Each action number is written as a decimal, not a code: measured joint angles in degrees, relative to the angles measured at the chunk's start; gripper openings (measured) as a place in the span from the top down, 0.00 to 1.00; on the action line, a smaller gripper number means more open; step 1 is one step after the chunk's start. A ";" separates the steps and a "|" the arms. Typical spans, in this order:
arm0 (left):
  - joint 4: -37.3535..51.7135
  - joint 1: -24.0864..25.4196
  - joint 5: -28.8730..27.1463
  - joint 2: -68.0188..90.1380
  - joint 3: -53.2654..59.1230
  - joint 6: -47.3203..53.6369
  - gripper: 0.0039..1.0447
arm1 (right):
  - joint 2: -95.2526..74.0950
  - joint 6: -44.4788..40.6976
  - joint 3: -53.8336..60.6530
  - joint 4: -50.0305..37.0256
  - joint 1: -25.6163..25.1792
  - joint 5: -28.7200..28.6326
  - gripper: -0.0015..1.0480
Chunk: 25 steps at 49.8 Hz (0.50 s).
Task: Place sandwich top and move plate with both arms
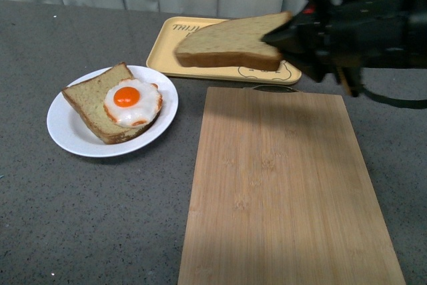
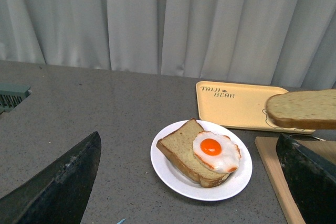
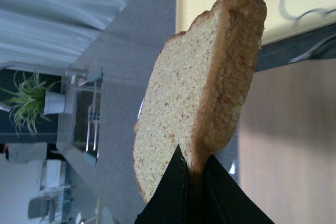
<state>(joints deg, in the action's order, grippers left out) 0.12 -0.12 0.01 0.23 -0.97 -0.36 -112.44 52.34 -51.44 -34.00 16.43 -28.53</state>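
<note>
My right gripper (image 1: 277, 38) is shut on the sandwich top (image 1: 230, 45), a tan bread slice held flat in the air over the yellow tray's near edge. In the right wrist view the sandwich top (image 3: 199, 98) is pinched by its crust between the black fingers (image 3: 173, 192). The white plate (image 1: 70, 135) sits on the grey table to the left, carrying a bread slice with a fried egg (image 1: 132, 101). My left gripper (image 2: 194, 182) is open, its fingers (image 2: 58, 182) wide apart, with the plate (image 2: 173, 174) beyond them and the held sandwich top (image 2: 304, 108) to one side.
A yellow tray (image 1: 167, 48) with a bear drawing lies at the back. A wooden cutting board (image 1: 280, 191) fills the right half of the table. Grey curtains hang behind the table.
</note>
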 joint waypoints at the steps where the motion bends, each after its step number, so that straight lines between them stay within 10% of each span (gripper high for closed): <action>1: 0.00 0.00 0.00 0.00 0.00 0.00 0.06 | -0.94 0.57 -1.11 0.20 1.14 0.26 0.98; 25: 0.00 0.00 0.00 0.00 0.00 0.00 0.06 | -20.33 1.40 -25.79 12.59 13.03 1.46 0.98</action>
<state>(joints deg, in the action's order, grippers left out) 0.12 -0.12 0.01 0.23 -0.97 -0.36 -132.77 53.74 -77.23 -21.41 29.45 -27.07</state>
